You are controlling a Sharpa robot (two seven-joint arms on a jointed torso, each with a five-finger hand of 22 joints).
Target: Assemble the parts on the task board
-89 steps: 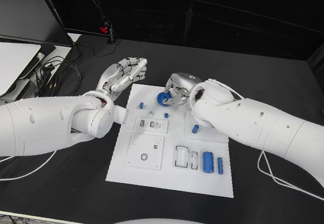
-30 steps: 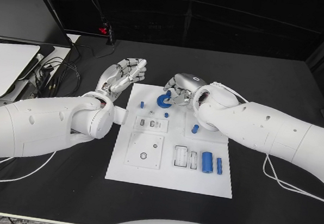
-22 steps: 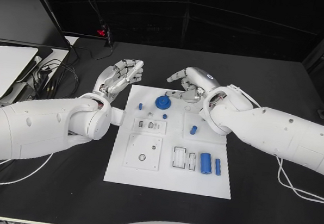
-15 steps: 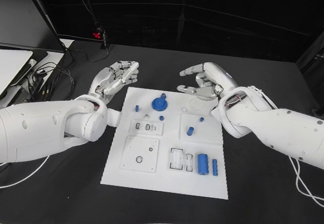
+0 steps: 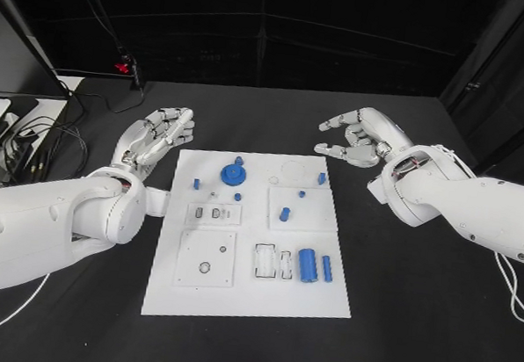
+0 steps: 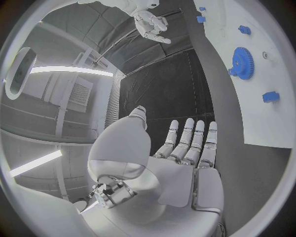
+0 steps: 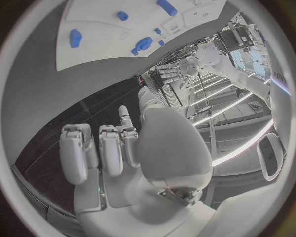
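Your left hand (image 5: 152,140) lies just beside the left edge of the task board (image 5: 244,287), near its far corner. The palm is flat, the fingers are straight and close together, pointing away from the robot, and it holds nothing. Your right hand (image 5: 359,136) hovers beyond the board's far right corner, over the black desk (image 5: 424,323). Its fingers are curled in loosely but apart from each other, and it grasps nothing.

The blue gear (image 5: 233,174) lies flat on the far part of the board, free of both hands. Near the middle of the board a short blue peg (image 5: 284,213) lies with its long axis going roughly from near to far. Closer to the robot, a thick blue cylinder (image 5: 307,265) and a thinner blue rod (image 5: 326,269) lie side by side, both pointing the same near-to-far way.

The left wrist view shows you the teeth around the gear (image 6: 242,62) more clearly, and the board's edge just beside the fingers (image 6: 199,143). The right wrist view shows the fingers (image 7: 105,148) bent inward with nothing between them.
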